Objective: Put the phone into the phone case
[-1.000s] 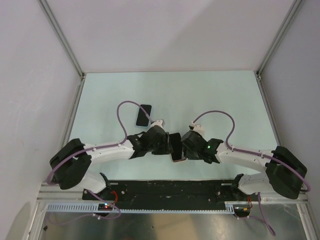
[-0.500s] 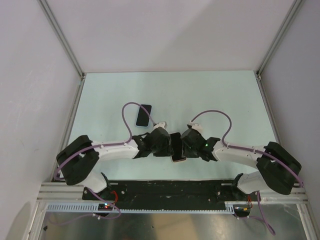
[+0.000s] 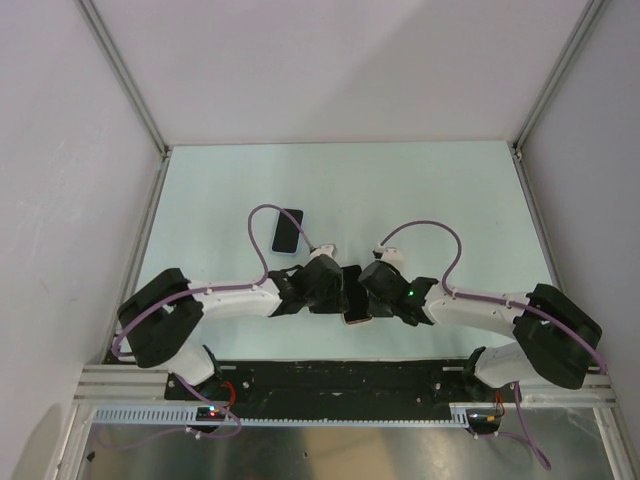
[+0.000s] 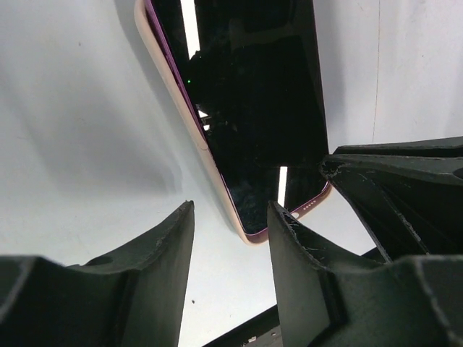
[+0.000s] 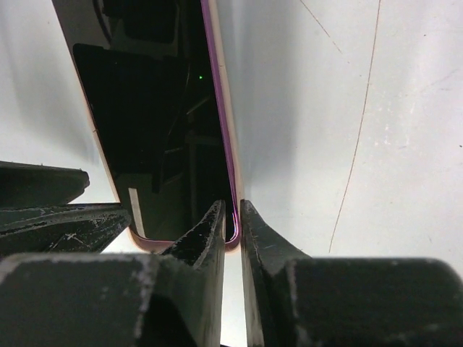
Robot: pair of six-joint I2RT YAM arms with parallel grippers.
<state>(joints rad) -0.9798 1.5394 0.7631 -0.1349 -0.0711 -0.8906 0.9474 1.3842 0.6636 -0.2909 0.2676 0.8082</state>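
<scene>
Pale desk (image 3: 400,190) holds the phone (image 3: 288,231), past the open left end effector (image 4: 230,217). The right end effector (image 5: 231,210) pinches the phone case (image 4: 253,108) rim; that thin grip could slip and drop it.

Top camera looks down on the whole tabletop (image 3: 400,190); both wrist cameras closely face one phone (image 4: 253,130) from opposite sides.
</scene>
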